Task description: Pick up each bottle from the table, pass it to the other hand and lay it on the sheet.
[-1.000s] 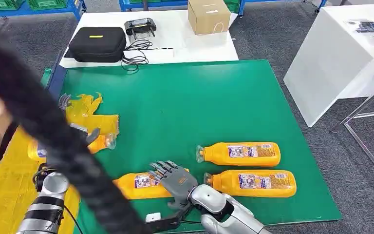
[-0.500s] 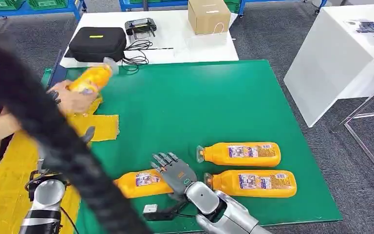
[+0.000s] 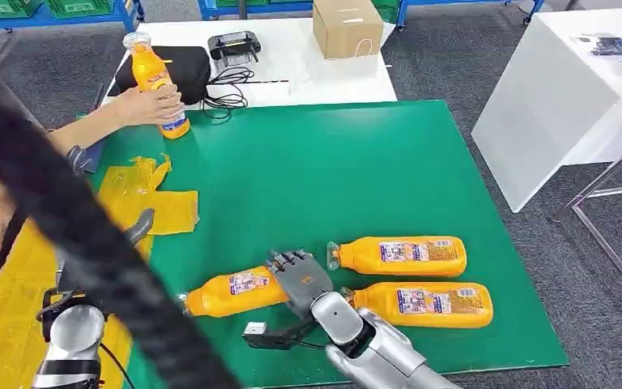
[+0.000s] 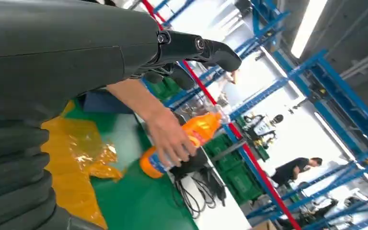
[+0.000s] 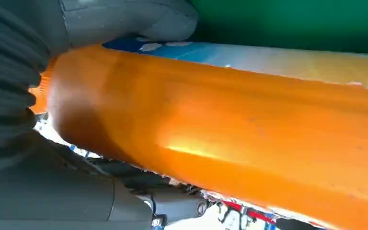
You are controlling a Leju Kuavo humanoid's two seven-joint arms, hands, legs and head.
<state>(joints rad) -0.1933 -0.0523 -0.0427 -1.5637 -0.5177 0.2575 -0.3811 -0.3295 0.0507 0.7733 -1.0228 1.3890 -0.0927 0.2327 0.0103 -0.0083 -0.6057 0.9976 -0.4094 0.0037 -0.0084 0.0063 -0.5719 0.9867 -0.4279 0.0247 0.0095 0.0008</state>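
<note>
Right hand (image 3: 301, 279) wrapped around an orange bottle (image 3: 231, 292) lying on the green bench (image 3: 332, 170).

Gripped at the base end, cap pointing toward the yellow sheet (image 3: 150, 198). Two more bottles (image 3: 401, 256) lying just right of the held one, one behind the other. Past the sheet, at the bench's far left corner, a fourth bottle (image 3: 155, 81) set upright under a person's hand (image 3: 150, 104). Left hand (image 4: 191, 48) empty, fingers apart.

Well beyond our right hand (image 3: 300, 279) we see a white table (image 3: 332, 77) carrying a black case (image 3: 196, 69), a black controller (image 3: 233, 44), loose cables (image 3: 225, 93) and a cardboard box (image 3: 347, 28). Far off to that hand's right stands a white cabinet (image 3: 551, 105). A person's arm (image 3: 89, 130) reaches in far to its left.
</note>
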